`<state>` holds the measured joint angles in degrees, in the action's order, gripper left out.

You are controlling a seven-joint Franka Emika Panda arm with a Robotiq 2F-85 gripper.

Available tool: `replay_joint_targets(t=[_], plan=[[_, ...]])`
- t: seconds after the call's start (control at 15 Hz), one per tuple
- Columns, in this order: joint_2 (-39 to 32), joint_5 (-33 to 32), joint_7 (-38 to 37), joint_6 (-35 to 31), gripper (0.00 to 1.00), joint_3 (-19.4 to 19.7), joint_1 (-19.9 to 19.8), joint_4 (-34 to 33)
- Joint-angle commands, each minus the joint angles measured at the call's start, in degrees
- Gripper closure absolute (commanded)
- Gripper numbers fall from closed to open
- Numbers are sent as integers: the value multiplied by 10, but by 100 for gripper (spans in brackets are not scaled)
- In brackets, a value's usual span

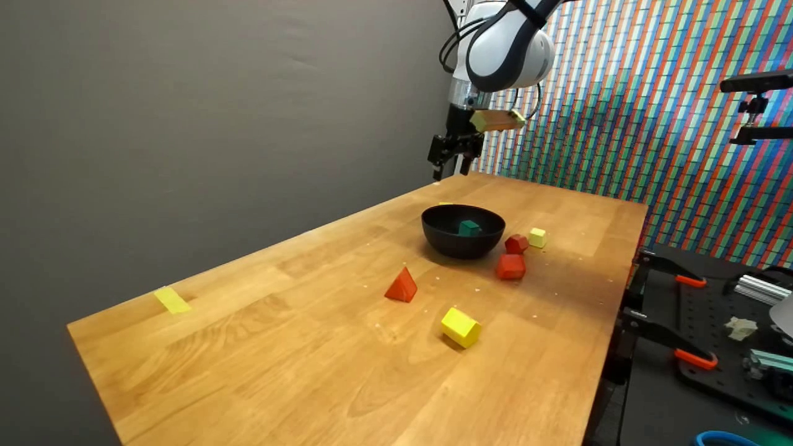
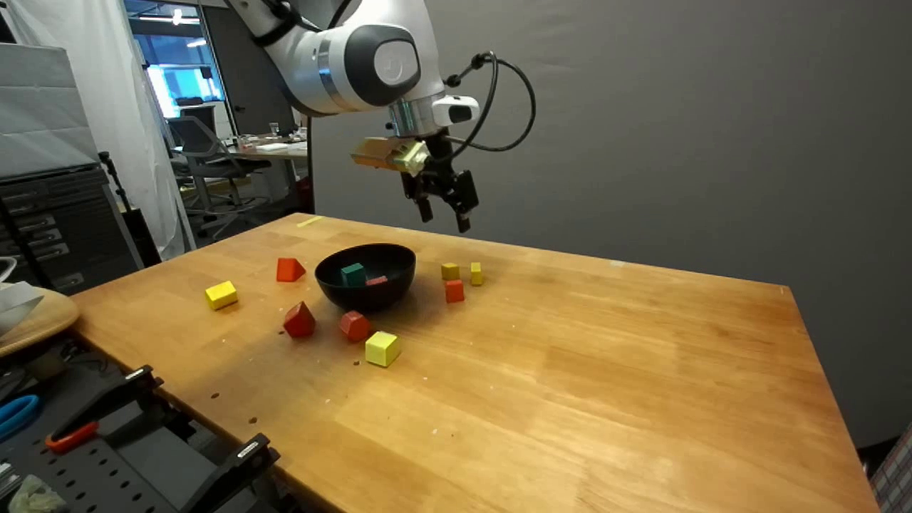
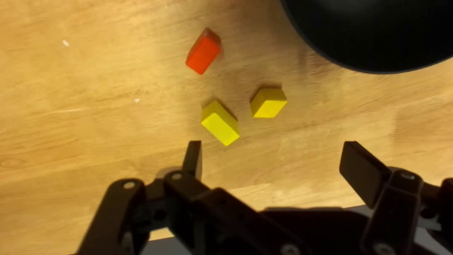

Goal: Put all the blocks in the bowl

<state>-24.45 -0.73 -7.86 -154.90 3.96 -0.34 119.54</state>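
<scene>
1. Wrist view: the pincer (image 3: 271,152) is released, its fingers (image 3: 362,173) spread wide, the wood of the bench (image 3: 88,81) showing between them
2. Past the fingertips in that view lie a slim yellow block (image 3: 220,124) and, just beside it but apart, a stubby yellow block (image 3: 268,102); an orange-red block (image 3: 203,53) lies farther from the pincer
3. The black bowl (image 3: 371,49) cuts into the upper right corner there; in both exterior views it stands upright on the bench
4. Inside the bowl are a green block (image 2: 353,275), seen in both exterior views, and a red piece (image 2: 376,281), partly hidden
5. In an exterior view a pointed red block (image 2: 299,322), a faceted red block (image 2: 354,325) and a pale yellow block (image 2: 382,349) lie outside the bowl, near it; whether the last two touch I cannot tell
6. An orange-red wedge (image 1: 401,287) and a bright yellow block (image 1: 461,327) lie on the bench too, apart, the yellow one farther from the bowl
7. A flat yellow strip (image 1: 172,300) lies by the edge of the bench
8. The arm (image 2: 385,64) holds the pincer above the bench, apart from the bowl
</scene>
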Motion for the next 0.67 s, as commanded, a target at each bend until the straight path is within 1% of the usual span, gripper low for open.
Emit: replay_joint_targets(t=[0.0, 0.53, 0.6], plan=[[-57, 18, 20, -9, 0, -6, -22, -53], [-133, 71, 24, 8, 0, -31, -61, -119], [-138, 78, 24, 14, 3, -37, -65, -125]])
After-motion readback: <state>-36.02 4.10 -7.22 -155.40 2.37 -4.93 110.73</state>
